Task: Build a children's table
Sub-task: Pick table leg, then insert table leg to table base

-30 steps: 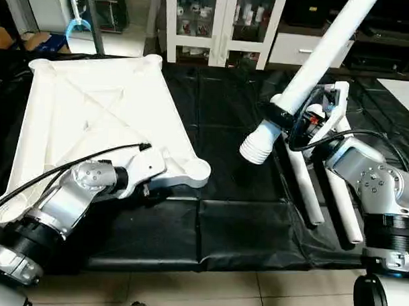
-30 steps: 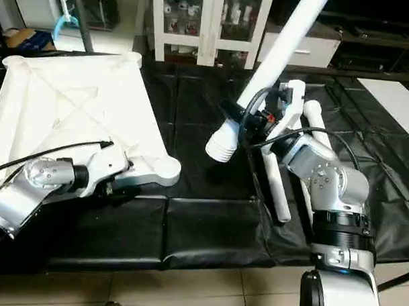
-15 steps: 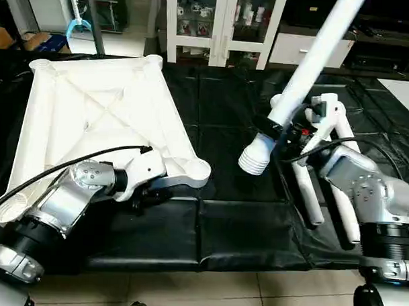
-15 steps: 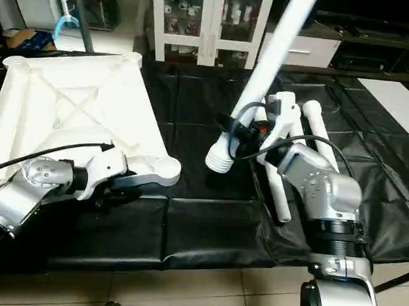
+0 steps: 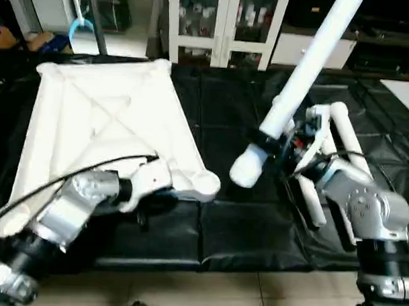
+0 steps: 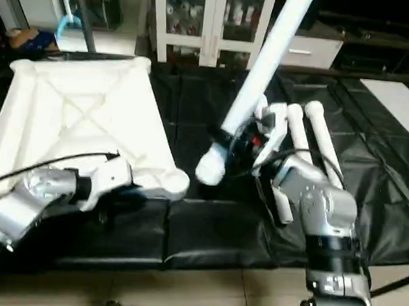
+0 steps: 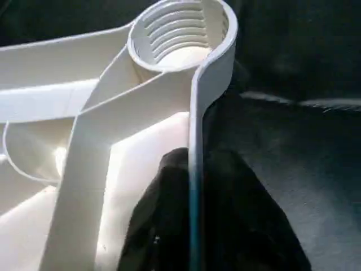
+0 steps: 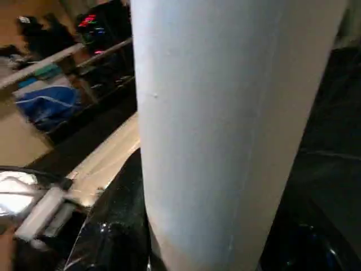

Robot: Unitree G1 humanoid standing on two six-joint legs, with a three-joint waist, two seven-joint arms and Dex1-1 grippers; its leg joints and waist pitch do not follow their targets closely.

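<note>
The white tabletop (image 5: 105, 116) lies upside down on the left, its X-braced ribs facing up. Its near right corner socket (image 5: 205, 184) shows threads inside (image 7: 180, 34). My left gripper (image 5: 147, 206) sits at the near rim by that socket, with black fingers (image 7: 225, 192) closed astride the thin rim wall. My right gripper (image 5: 273, 142) is shut on a long white leg (image 5: 308, 62), held tilted. The leg's lower end (image 5: 245, 168) hangs above the mat, just right of the socket. Up close, the leg (image 8: 225, 113) rises past the right wrist camera.
Three more white legs (image 5: 346, 138) (image 6: 277, 196) lie on the black mat (image 5: 242, 235) beside my right arm. A white glass-door cabinet (image 5: 222, 26) stands behind. Tiled floor (image 5: 186, 293) runs along the mat's near edge. A white board (image 5: 405, 89) is at far right.
My left gripper's fingers have closed on the tabletop's rim. The right arm has swung the leg's lower end left, closer to the corner socket. The camera has shifted slightly.
</note>
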